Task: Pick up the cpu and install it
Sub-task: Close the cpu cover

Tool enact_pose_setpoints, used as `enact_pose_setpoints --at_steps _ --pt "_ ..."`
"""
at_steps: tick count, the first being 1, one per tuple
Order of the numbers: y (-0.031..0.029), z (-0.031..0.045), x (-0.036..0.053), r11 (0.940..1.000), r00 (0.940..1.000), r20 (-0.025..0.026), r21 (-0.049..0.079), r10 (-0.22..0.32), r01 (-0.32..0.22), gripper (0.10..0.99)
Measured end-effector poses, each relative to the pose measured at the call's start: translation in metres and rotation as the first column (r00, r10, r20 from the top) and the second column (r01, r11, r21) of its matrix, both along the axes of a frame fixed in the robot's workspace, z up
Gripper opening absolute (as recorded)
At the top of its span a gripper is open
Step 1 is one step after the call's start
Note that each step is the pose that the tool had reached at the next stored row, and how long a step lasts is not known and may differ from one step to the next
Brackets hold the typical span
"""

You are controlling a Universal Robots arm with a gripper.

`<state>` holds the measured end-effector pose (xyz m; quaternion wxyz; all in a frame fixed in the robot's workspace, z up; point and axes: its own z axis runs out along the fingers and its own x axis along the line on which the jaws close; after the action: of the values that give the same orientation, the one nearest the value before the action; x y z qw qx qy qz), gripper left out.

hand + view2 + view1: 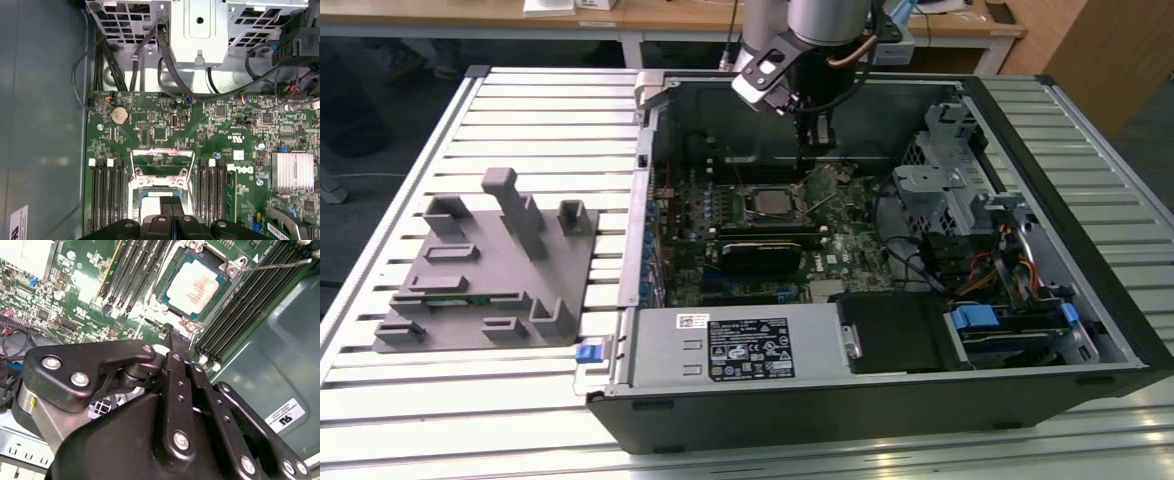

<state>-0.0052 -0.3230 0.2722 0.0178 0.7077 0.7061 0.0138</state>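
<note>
The cpu (771,205), a small square chip with a silvery top, lies flat in the motherboard socket (744,190) inside the open computer case (881,400). In the second wrist view the cpu (195,287) sits framed by the socket (172,270), just beyond my fingertips. My gripper (817,150) hangs over the board a little behind the socket, toward the exterior view's right. Its fingers (176,347) are shut together with nothing between them. In the first wrist view the gripper (172,212) is over the socket's raised metal frame (162,172).
A metal drive cage (961,190) with cables fills the case on the exterior view's right. A labelled power supply (734,345) lies at the front. Memory slots (107,192) flank the socket. A grey fixture (487,270) stands on the slatted table (547,110).
</note>
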Motion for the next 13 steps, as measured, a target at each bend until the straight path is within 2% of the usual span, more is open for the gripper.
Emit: enact_pose_setpoints --at_steps 6,13 --pt "0.0 0.0 0.0067 1.0 1.0 0.0 0.0 -0.001 0.001 0.106" --pt "0.0 0.0 0.0214 1.0 1.0 0.0 0.0 -0.002 0.002 0.106"
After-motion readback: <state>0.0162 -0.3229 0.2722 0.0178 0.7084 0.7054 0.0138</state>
